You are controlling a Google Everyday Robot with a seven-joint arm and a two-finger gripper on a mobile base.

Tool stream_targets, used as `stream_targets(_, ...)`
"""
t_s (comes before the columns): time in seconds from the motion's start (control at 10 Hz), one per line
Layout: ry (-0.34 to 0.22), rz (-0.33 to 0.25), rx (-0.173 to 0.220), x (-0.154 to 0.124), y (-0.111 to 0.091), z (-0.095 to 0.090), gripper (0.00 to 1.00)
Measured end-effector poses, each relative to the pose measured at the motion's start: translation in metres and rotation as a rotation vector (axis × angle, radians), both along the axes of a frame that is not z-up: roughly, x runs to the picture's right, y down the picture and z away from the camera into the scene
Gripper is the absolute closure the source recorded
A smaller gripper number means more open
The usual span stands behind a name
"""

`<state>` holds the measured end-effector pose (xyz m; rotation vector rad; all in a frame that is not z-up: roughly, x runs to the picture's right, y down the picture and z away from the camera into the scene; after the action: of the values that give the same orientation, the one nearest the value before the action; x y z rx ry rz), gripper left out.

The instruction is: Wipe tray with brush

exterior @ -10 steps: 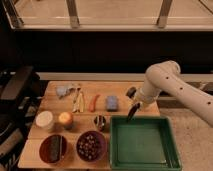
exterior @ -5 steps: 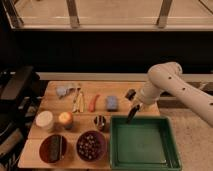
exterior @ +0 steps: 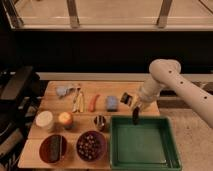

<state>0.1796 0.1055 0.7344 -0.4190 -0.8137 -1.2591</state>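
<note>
The green tray [exterior: 114, 145] lies at the front right of the wooden table. My gripper [exterior: 134, 111] hangs from the white arm over the tray's far rim, near its left corner. It is shut on the small black brush [exterior: 135, 118], which points down with its tip at about rim height, just inside the far edge. I cannot tell whether the tip touches the tray.
A blue-grey block [exterior: 112, 102], a red-handled tool [exterior: 93, 102] and utensils [exterior: 77, 98] lie in a row behind the tray. A small dark cup [exterior: 100, 122], an apple [exterior: 65, 119], a white cup [exterior: 44, 120] and two dark bowls [exterior: 90, 145] stand to its left.
The arm has shifted only slightly. The gripper stays over the tray's far rim with the brush in it.
</note>
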Motion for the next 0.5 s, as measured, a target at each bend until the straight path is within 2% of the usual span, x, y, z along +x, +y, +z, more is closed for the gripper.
stream_targets(0.2,-0.028,-0.032,-0.01,-0.001,0.007,-0.003,1.0)
stream_targets(0.5,-0.045,-0.114,-0.013,0.003,0.038,-0.018,1.0)
